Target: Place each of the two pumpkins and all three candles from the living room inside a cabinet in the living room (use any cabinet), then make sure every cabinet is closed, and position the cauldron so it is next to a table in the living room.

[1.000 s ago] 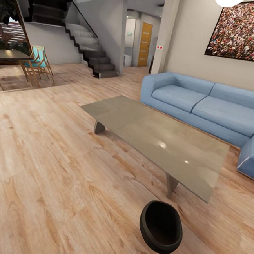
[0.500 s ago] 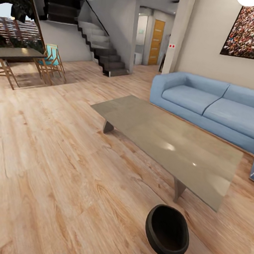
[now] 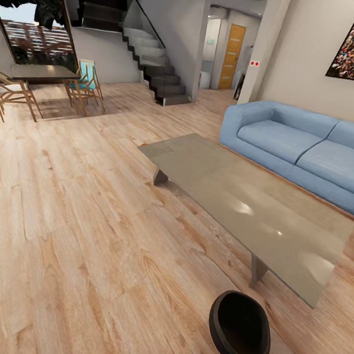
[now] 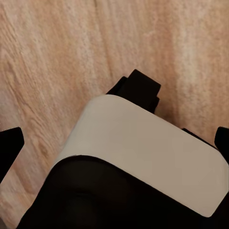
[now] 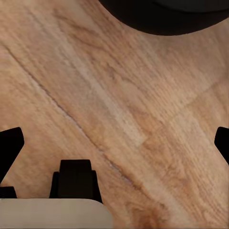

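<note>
One step looks done: cauldron [image 3: 239,329] sits beside coffee table [image 3: 280,233]. Your left gripper [image 4: 114,143] and right gripper [image 5: 114,143] spread wide, empty. Pumpkins, candles, cabinet unconfirmed.

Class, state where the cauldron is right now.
In the head view, the cauldron stands on the wooden floor, low and right, beside the coffee table's near leg.
</note>
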